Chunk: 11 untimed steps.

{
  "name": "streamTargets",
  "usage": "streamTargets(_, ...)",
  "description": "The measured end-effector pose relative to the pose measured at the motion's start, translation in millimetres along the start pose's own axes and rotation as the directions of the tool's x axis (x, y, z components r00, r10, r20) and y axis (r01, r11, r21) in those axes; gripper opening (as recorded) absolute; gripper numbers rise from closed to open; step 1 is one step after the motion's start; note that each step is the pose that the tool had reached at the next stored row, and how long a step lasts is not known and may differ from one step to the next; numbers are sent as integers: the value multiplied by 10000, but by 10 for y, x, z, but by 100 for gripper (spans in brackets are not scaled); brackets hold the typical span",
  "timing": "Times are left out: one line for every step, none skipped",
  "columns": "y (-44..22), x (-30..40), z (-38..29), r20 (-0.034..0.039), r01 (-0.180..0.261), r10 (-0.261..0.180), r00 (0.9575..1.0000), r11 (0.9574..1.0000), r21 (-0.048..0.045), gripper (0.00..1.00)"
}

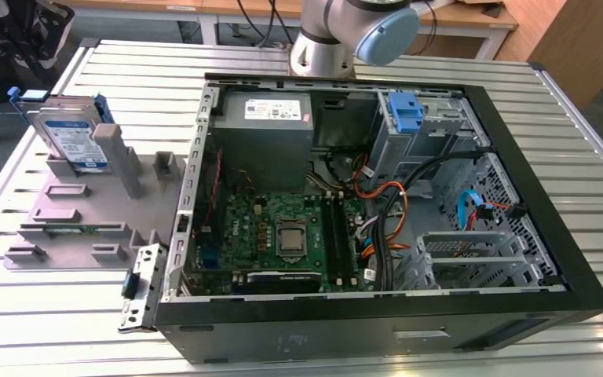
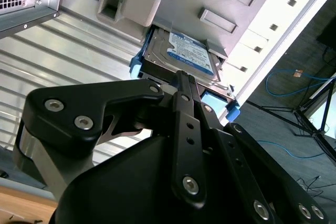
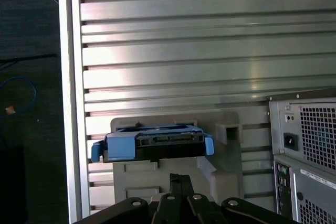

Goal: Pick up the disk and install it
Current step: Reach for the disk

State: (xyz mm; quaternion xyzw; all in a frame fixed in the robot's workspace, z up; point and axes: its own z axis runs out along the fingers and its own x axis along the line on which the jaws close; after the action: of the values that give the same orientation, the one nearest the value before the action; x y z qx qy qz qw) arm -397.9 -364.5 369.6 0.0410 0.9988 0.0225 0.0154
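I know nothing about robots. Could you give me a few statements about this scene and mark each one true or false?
1. The disk stands upright in the grey holder, outside the computer case. True.
2. The case is closed up. False: its side is open, with the motherboard showing.
3. The disk is already installed in the case. False: it sits in the holder, at the exterior view's left of the case.
4. A blue bracket sits inside the case. True.
5. The table is wooden. False: it is made of metal slats.
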Motion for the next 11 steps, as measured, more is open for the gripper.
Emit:
streamTargets(9, 2, 1, -1, -1, 1, 10000, 10000, 1, 11)
streamTargets(19, 4, 2, 0, -2, 2, 10000, 10000, 1, 11)
streamTargets(29, 9, 6, 2, -7, 7, 10000, 10000, 0, 11)
streamTargets(36, 15, 10, 3, -13, 13, 10000, 10000, -1, 11)
streamTargets(40, 22, 17, 5, -18, 18, 10000, 10000, -1, 11)
streamTargets(41, 33, 25, 8, -23, 23, 10000, 10000, -1, 11)
streamTargets(42, 45, 35, 11, -28, 28, 10000, 10000, 0, 11)
streamTargets(44, 59, 46, 15, -33, 33, 10000, 10000, 0, 11)
streamTargets(48, 72, 57, 21, -36, 36, 10000, 10000, -1, 11)
streamTargets(53, 76, 67, 23, -37, 37, 10000, 10000, -1, 11)
streamTargets(63, 77, 73, 20, -37, 37, 10000, 10000, 2, 11)
